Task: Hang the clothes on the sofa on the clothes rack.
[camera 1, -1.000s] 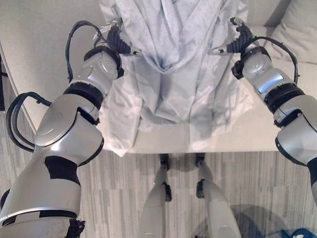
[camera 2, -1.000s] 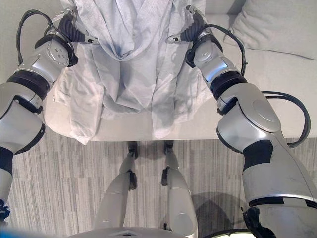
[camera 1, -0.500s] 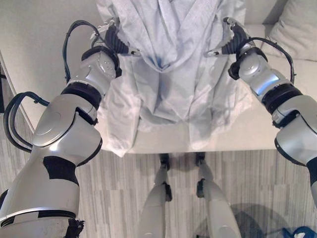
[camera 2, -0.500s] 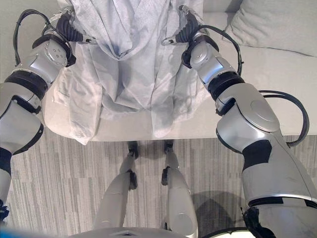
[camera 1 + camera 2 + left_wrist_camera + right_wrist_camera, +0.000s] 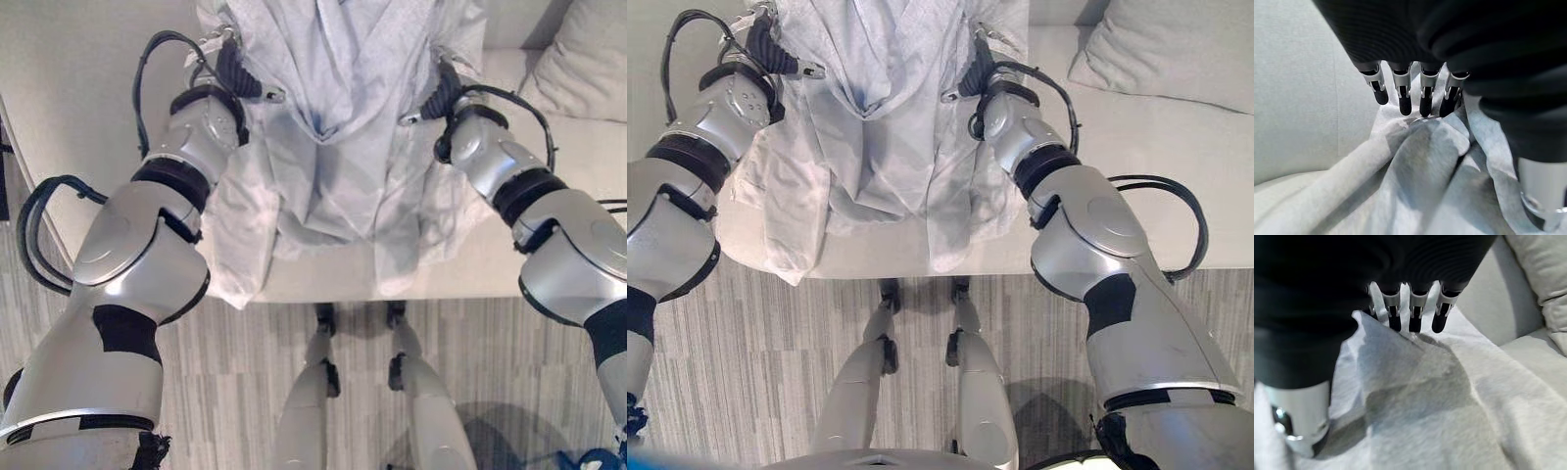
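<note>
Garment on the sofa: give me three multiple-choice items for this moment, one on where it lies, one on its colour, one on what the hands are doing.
1. Where does the garment's lower part lie?
A. Draped over the sofa seat's front edge
B. Flat on the floor
C. On the cushion

2. What colour is the garment?
A. Dark red
B. Pale blue-grey
C. Black

3. How are the hands placed?
A. Both hanging by the floor
B. One on each side of the garment's upper part
C. Both on the cushion

Key: 1 A, the garment hangs over the sofa edge; 2 B, the cloth is pale blue-grey; 3 B, the left hand and right hand flank it, away from the cushion.
</note>
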### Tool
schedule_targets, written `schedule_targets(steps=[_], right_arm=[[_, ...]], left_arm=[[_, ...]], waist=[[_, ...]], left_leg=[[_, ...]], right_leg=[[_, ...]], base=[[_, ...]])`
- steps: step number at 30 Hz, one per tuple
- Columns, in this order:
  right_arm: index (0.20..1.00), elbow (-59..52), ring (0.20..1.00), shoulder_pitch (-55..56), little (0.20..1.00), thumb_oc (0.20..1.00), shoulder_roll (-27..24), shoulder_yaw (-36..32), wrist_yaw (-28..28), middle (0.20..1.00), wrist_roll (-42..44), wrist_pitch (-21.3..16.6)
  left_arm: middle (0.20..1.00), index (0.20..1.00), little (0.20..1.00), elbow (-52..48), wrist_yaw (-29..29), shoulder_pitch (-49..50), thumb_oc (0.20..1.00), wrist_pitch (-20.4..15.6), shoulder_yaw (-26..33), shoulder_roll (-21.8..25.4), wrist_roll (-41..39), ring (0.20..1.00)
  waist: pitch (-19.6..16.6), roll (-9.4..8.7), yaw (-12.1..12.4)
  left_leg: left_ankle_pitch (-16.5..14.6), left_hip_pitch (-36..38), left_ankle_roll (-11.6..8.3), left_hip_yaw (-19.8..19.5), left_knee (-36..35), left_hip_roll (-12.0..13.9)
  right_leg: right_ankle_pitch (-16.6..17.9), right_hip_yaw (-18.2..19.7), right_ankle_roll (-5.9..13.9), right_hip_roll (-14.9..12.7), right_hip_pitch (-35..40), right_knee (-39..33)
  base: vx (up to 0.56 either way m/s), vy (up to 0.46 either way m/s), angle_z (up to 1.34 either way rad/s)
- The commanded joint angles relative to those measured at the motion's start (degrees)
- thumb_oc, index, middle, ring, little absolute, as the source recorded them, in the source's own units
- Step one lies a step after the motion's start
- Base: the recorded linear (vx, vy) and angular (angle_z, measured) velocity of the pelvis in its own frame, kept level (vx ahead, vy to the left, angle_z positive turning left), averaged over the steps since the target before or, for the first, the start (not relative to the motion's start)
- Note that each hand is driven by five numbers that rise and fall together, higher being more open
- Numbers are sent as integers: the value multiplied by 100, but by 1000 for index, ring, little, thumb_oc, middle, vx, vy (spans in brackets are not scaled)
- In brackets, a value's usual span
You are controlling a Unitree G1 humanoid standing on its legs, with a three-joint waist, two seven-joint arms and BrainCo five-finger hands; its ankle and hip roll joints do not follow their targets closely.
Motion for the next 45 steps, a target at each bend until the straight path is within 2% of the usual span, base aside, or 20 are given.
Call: schedule_targets(steps=[1,2,6,7,8,9,10,16,17,25,30,32,36,39,45], right_arm=[[1000,698,1000,-1011,1000,1000,151,-109,-100,1000,-186,-90],[1000,708,1000,-986,1000,1000,156,-116,-93,1000,-139,-91],[1000,751,1000,-1045,1000,1000,153,-118,-59,1000,10,-87],[1000,753,1000,-1057,1000,1000,145,-131,-56,1000,96,-93],[1000,748,1000,-1061,1000,1000,139,-143,-48,1000,144,-100],[573,734,573,-1066,573,573,145,-144,-61,573,190,-109],[200,727,200,-1087,200,200,156,-144,-75,200,221,-126],[200,460,200,-1051,200,200,114,-224,-113,200,637,-306],[200,458,200,-1059,200,200,110,-224,-115,200,637,-308],[200,-150,200,-720,200,200,-121,-727,-378,200,1278,-608],[200,-759,200,-491,200,200,-158,-1165,-810,200,1407,-813],[200,-1302,200,-253,200,200,-60,-1597,-1177,200,1475,-1051],[200,-2011,200,-3,200,200,-8,-2087,-1901,200,798,-1298],[200,-2355,200,-13,200,200,14,-2181,-2489,200,-162,-1175],[200,-2660,200,-70,200,200,-22,-2297,-2986,200,-1024,-937]], left_arm=[[1000,1000,1000,336,208,-1268,1000,-205,-187,-30,156,1000],[1000,1000,1000,339,210,-1276,1000,-205,-186,-59,149,1000],[1000,1000,1000,341,219,-1317,1000,-195,-189,-96,144,1000],[576,576,576,351,210,-1330,576,-194,-180,-131,114,576],[376,376,376,355,204,-1330,376,-195,-177,-143,106,376],[200,200,200,363,204,-1327,200,-193,-178,-145,97,200],[200,200,200,366,204,-1321,200,-198,-171,-162,81,200],[200,200,200,331,161,-1291,200,-238,-225,-84,49,200],[200,200,200,331,164,-1299,200,-238,-225,-81,50,200],[200,200,200,142,299,-1175,200,-267,-139,178,28,200],[200,200,200,-60,662,-1121,200,-275,56,141,134,200],[200,200,200,-191,1000,-1019,200,-291,283,54,230,200],[200,200,200,-583,1605,-908,200,-340,567,-208,570,200],[200,200,200,-839,2118,-821,200,-349,833,-364,792,200],[200,200,200,-1455,2742,-797,200,-417,1176,-476,874,200]], waist=[[373,100,64],[352,125,98],[380,112,127],[389,110,136],[396,107,137],[394,100,138],[401,94,137],[396,67,113],[424,42,85],[421,43,49],[404,88,52],[373,117,52],[277,206,79],[173,252,108],[-88,272,164]], left_leg=[[115,356,-574,-204,-233,-38],[-32,425,-620,-246,-233,9],[-28,416,-617,-258,-233,-1],[-26,414,-615,-259,-233,0],[-22,409,-616,-261,-233,2],[-20,403,-614,-264,-233,1],[-18,396,-614,-263,-233,3],[-26,413,-606,-261,-233,16],[124,342,-559,-225,-233,-35],[62,463,-553,-199,-233,-21],[34,501,-530,-183,-233,-19],[9,549,-508,-184,-233,-26],[-57,647,-492,-185,-233,-36],[-97,754,-487,-191,-233,-42],[-205,1058,-484,-195,-233,-74]], right_leg=[[195,39,1103,-313,5,60],[68,52,1103,-258,71,60],[72,48,1103,-259,70,60],[77,50,1103,-260,62,60],[78,51,1103,-263,62,60],[81,54,1103,-264,58,60],[80,49,1103,-264,55,60],[83,58,1103,-264,58,60],[211,44,1103,-320,-8,60],[180,54,1103,-321,86,60],[162,72,1103,-338,119,60],[149,87,1103,-349,169,60],[96,100,1103,-381,275,60],[48,99,1096,-405,376,60],[-67,60,1086,-427,708,60]], base=[[2,-3,4],[1,-5,4],[16,-4,2],[0,0,0],[0,0,0],[0,0,0],[0,0,0],[-12,4,0],[-74,22,0],[-9,2,0],[0,0,0],[0,0,0],[0,0,0],[0,0,0],[5,-5,0]])
